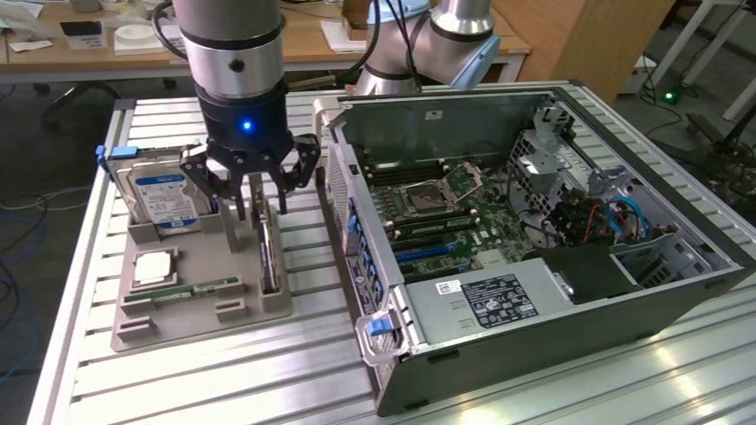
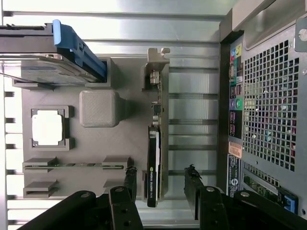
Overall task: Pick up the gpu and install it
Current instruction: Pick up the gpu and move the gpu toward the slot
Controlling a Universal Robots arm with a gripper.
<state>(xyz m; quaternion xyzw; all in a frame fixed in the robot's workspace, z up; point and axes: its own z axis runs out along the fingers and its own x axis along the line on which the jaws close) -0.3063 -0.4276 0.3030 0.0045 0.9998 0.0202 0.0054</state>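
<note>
Exterior view is lit pretty evenly, looks like plain overhead room light. There are bright glare streaks on the aluminium table (image 1: 661,381) and a small blue indicator light (image 1: 246,125) glowing hard. Inside the computer case (image 1: 473,190) it's dimmer, probably shaded by its own walls. In the wrist view the table slats by the hard drive (image 2: 53,52) are blown out white, the processor lid (image 2: 47,127) glares, and the black gripper (image 2: 160,171) comes out as a dark mass.

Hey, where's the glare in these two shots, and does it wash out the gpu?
Wrist view: a band of table slats is blown out white, yet the gpu is evenly lit. Exterior view: soft reflections streak the slats beside the computer case; a blue light glows on the gripper.
</note>
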